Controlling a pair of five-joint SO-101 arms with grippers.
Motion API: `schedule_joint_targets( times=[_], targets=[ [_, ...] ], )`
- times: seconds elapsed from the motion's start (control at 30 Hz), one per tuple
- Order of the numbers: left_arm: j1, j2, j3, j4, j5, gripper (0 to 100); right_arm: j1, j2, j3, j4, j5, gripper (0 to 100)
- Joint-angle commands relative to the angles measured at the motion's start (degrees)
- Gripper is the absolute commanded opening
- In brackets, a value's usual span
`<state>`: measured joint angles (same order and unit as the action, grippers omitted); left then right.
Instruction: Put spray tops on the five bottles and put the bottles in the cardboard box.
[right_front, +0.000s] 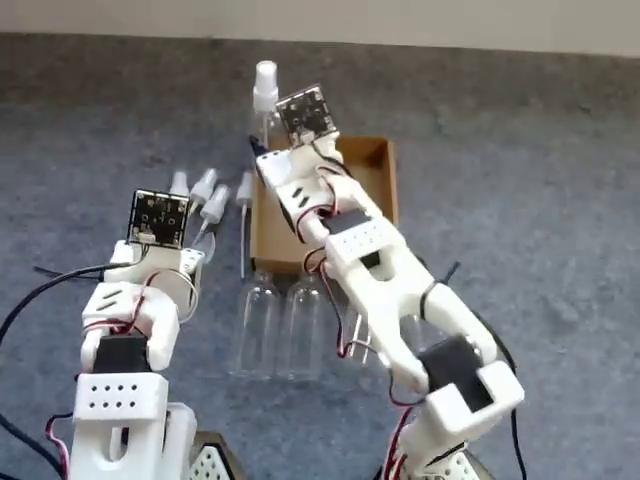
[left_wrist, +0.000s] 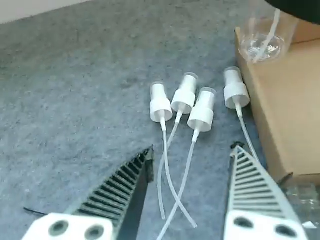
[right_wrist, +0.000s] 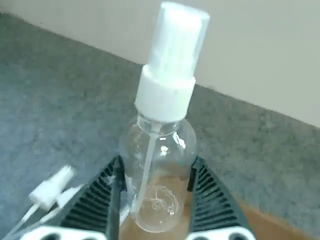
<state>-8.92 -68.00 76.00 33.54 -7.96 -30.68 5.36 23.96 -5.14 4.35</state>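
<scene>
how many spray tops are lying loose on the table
4 spray tops. Three lie bunched ahead of the left gripper, tubes crossing; the fourth lies alongside the cardboard box. A fifth sits on the bottle held by the right gripper.

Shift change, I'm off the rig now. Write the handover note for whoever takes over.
Left tool: open, empty, above four loose spray tops lying beside the cardboard box.
Right tool: shut on a capped bottle, held upright at the box's far corner.
Done: one bottle topped.
To do: box it, then top and box the bare bottles beside the box; two show clearly, the right arm covers the rest.
</scene>
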Motion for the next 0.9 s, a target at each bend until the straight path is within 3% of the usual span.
schedule_joint_targets(
  times=[0.0, 0.23, 0.6, 0.87],
  targets=[
    [-0.5, 0.7, 0.0, -3.2, 0.4, 22, 1.7, 1.1, -4.5, -5.9, 0.9, 0.4],
    [-0.5, 0.7, 0.1, -3.3, 0.4, 22, 4.8, 1.3, -1.9, -7.0, 0.5, 0.4],
    [-0.5, 0.7, 0.1, -3.0, 0.4, 22, 4.1, 1.7, 7.3, -16.9, 0.5, 0.4],
    [-0.5, 0.7, 0.1, -3.0, 0.4, 22, 3.8, 10.1, 6.8, -21.1, 0.4, 0.4]
  ],
)
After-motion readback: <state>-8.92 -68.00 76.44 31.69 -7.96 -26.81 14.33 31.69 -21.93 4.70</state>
